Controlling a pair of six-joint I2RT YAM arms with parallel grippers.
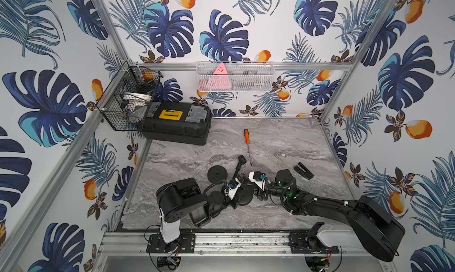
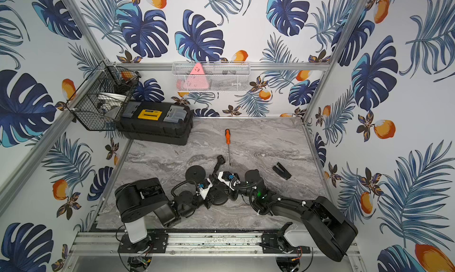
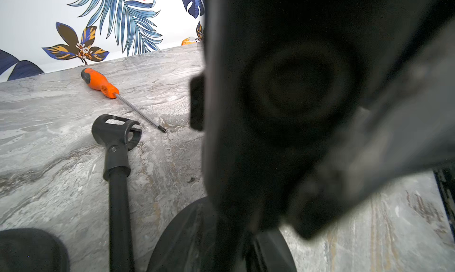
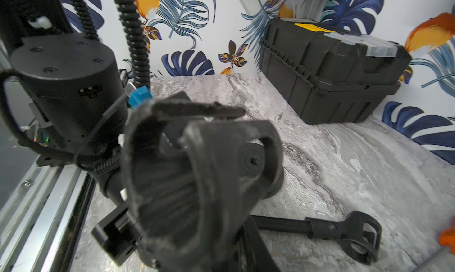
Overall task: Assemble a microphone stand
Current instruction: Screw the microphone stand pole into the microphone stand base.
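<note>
1. The two tools meet low in the centre of both top views, over a round black disc (image 1: 243,198) that lies flat on the bench (image 1: 283,140).
2. The left tool (image 1: 236,184) sits among crowded black parts. I cannot tell whether its jaws are apart or clamped on anything.
3. The right tool (image 4: 202,165) is at a black mic clip, which fills the centre of the right wrist view; grip or mere contact cannot be told. The near end of the stand pole (image 4: 280,223) vanishes beneath it.
4. The pole lies flat, with its mic clip (image 1: 242,159) just beside the screwdriver (image 1: 247,141) tip.
5. A second disc (image 1: 217,174) with a central hole lies left of the pole.
</note>
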